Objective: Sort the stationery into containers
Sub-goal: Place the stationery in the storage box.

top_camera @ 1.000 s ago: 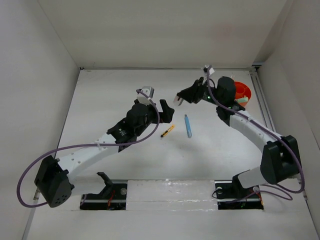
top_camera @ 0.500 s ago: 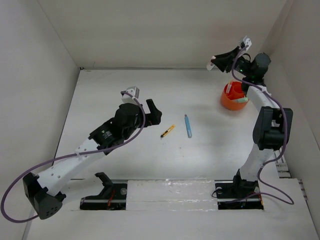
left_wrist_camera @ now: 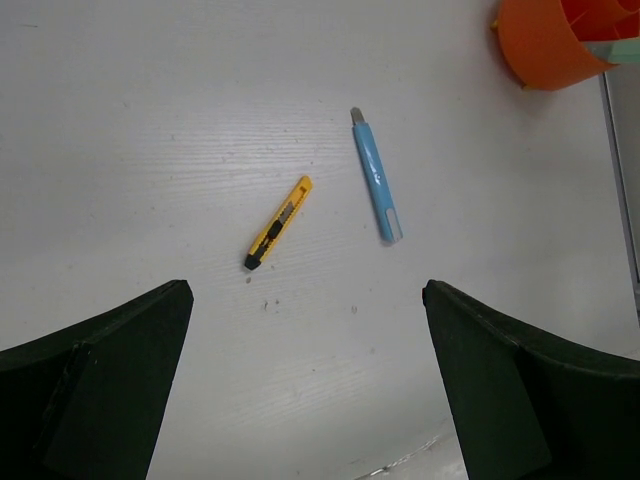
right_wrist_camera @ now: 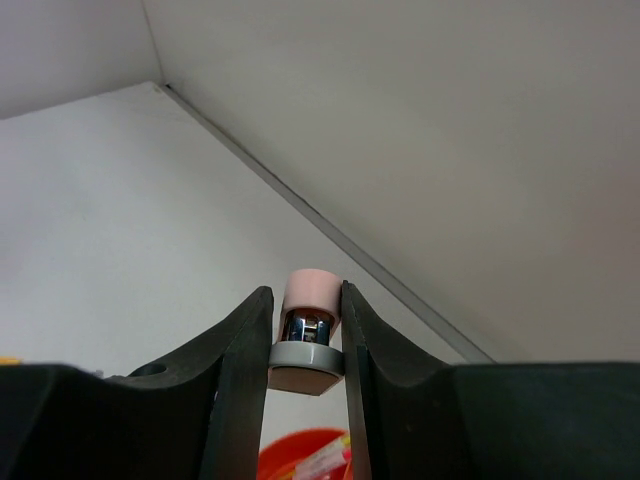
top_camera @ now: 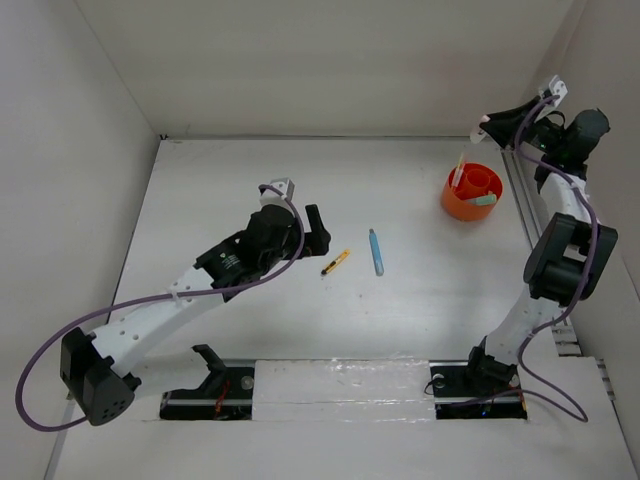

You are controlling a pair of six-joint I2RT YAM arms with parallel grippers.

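A yellow-black cutter (top_camera: 335, 262) (left_wrist_camera: 278, 222) and a blue pen (top_camera: 376, 251) (left_wrist_camera: 376, 174) lie side by side mid-table. My left gripper (top_camera: 305, 225) (left_wrist_camera: 305, 290) hovers just left of them, open and empty. The orange-red cup (top_camera: 471, 191) (left_wrist_camera: 550, 40) (right_wrist_camera: 300, 455) stands at the back right with a yellow stick (top_camera: 460, 170) and a pale green one (top_camera: 483, 200) in it. My right gripper (top_camera: 487, 122) (right_wrist_camera: 305, 300) is raised high behind the cup, shut on a small pink-capped piece (right_wrist_camera: 312, 300) with a chrome middle and grey ring.
A metal rail (top_camera: 520, 200) (left_wrist_camera: 620, 150) runs along the table's right edge beside the cup. White walls close in the back and both sides. The arm bases and a taped strip (top_camera: 340, 385) line the near edge.
The right arm has swung from mid-table up and back to the right, past the cup, carrying the pink-capped piece. The left arm pulled back slightly, then came forward again.
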